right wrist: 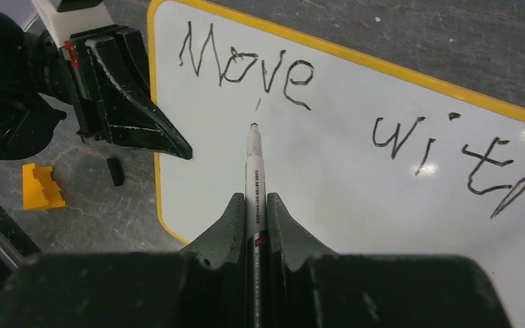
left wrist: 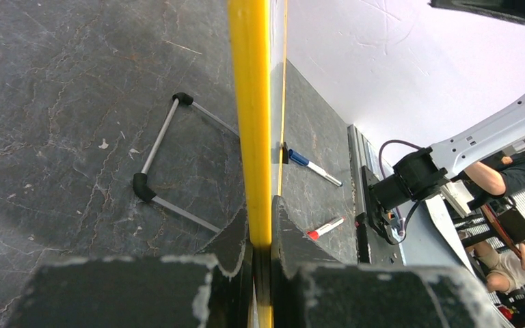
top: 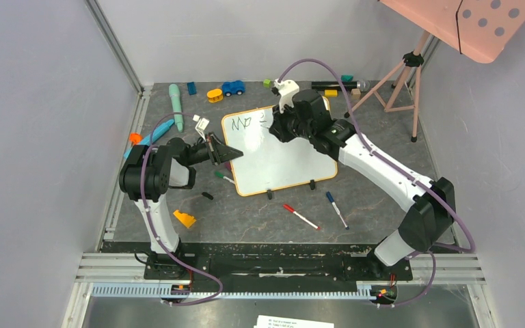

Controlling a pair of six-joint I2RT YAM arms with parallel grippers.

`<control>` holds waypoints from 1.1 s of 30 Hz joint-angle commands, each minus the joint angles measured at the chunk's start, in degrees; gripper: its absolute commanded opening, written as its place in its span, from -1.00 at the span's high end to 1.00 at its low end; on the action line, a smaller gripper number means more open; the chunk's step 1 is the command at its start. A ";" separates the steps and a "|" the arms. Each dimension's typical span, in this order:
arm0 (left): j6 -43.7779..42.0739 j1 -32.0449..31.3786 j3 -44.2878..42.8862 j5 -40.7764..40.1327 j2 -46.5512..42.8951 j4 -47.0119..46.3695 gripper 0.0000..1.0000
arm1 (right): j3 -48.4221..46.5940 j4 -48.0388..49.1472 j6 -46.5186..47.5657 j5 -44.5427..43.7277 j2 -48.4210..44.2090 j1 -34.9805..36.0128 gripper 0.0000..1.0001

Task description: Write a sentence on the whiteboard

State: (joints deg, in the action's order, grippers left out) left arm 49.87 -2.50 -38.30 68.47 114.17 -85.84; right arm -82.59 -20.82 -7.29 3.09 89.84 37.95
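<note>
The whiteboard [top: 280,160] with its orange frame is held up over the dark table; the right wrist view [right wrist: 355,178] shows it close up. The sentence [right wrist: 246,65] reads "Move" in dark marker, with "with" [right wrist: 451,157] to its right. My right gripper [right wrist: 253,205] is shut on a white marker [right wrist: 253,164], whose tip sits just below "Move" at the board's surface. My left gripper [left wrist: 263,212] is shut on the board's orange frame [left wrist: 249,102] at its left edge, also seen from above [top: 231,154].
A red-capped marker [top: 301,216] and a blue-capped marker [top: 336,209] lie in front of the board. A green-capped marker [top: 223,177], a yellow block [top: 184,219], toys along the back [top: 232,87] and a pink tripod [top: 400,75] stand around.
</note>
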 commanded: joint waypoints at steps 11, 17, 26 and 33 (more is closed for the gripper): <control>-8.50 -0.92 2.60 -13.70 -0.02 -3.32 0.96 | 10.62 9.35 5.94 -11.75 -4.55 8.08 1.00; -10.50 -0.93 4.82 -15.86 -2.42 -1.51 0.96 | 11.66 10.94 6.32 -12.70 -4.73 8.99 1.00; -11.58 -1.30 4.12 -12.40 -2.29 -0.97 0.96 | 11.99 11.93 6.02 -14.08 -4.77 8.98 1.00; -11.37 -1.31 3.98 -10.12 -1.40 -3.37 0.96 | 9.73 10.47 6.81 -13.33 -3.45 8.98 1.00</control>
State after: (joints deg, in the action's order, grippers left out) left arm 48.82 -4.12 -34.00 62.48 111.39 -86.21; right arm -70.57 -11.22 -1.54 -9.58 87.05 46.87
